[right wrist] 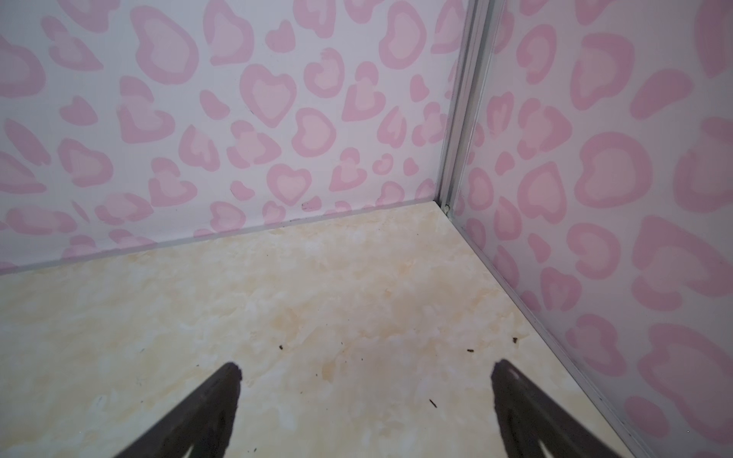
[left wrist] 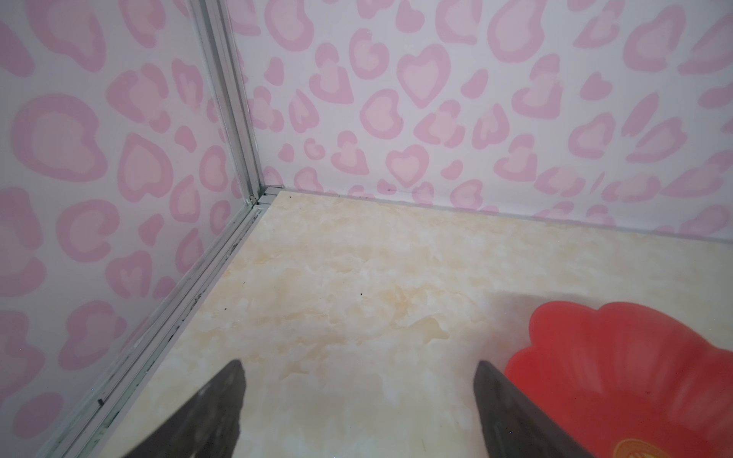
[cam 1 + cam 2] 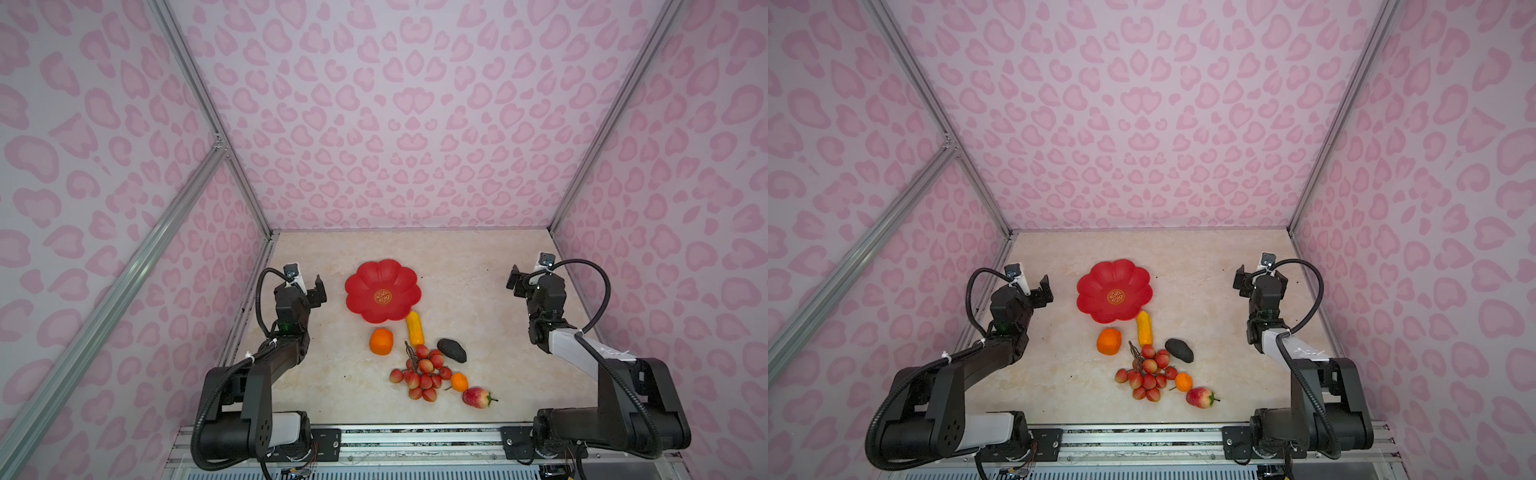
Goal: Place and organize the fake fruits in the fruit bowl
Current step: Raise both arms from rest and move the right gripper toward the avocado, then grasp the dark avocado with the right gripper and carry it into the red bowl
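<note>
The red scalloped fruit bowl [image 3: 365,282] [image 3: 1096,286] sits empty mid-table; its edge shows in the left wrist view [image 2: 618,357]. In front of it on the table lie a yellow oblong fruit [image 3: 414,328] that touches its rim, a large orange [image 3: 381,341], a dark avocado [image 3: 451,350], a lychee bunch [image 3: 424,374], a small orange [image 3: 459,382] and a strawberry [image 3: 477,397]. My left gripper [image 3: 312,293] [image 2: 359,365] hangs open left of the bowl, holding nothing. My right gripper [image 3: 528,282] [image 1: 368,365] hangs open far right, over bare table.
Pink heart-patterned walls with aluminium posts [image 3: 249,174] close in the table on three sides. A metal rail [image 3: 415,436] carrying both arm bases runs along the front edge. Small dark specks [image 1: 281,347] dot the marble-look tabletop near the right corner.
</note>
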`<state>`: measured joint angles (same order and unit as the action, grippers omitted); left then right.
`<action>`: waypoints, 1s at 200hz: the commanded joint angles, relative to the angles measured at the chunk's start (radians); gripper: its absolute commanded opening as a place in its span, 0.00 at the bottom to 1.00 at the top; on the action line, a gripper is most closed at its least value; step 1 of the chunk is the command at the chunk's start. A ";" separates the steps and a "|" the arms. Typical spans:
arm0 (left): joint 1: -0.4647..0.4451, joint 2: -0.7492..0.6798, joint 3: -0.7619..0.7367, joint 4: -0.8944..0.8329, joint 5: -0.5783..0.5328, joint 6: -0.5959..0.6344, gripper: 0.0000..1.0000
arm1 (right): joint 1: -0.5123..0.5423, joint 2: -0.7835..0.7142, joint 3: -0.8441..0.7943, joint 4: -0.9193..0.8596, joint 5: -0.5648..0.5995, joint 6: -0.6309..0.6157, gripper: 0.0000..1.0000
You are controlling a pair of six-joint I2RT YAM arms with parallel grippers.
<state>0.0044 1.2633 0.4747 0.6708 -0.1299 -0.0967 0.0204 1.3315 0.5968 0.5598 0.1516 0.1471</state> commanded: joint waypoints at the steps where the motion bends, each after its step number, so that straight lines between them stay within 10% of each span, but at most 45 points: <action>1: -0.001 -0.102 0.015 -0.130 -0.001 -0.109 0.92 | -0.015 -0.018 0.029 -0.241 -0.088 0.210 0.99; 29: -0.002 -0.248 0.096 -0.333 0.036 -0.177 0.92 | -0.028 -0.046 0.030 -0.306 -0.336 0.176 0.93; 76: 0.000 -0.415 0.227 -0.573 0.080 -0.108 0.95 | 0.325 -0.164 0.084 -0.693 -0.037 0.040 0.89; 130: 0.007 -0.368 0.238 -0.610 0.087 -0.123 0.96 | 0.630 -0.200 0.013 -0.811 -0.011 0.125 0.89; 200: 0.016 -0.380 0.254 -0.626 0.170 -0.132 0.96 | 0.765 -0.072 -0.020 -0.762 -0.062 0.206 0.88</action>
<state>0.0158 0.9020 0.7227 0.0471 0.0139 -0.2272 0.7624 1.2037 0.5694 -0.2283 0.1101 0.3218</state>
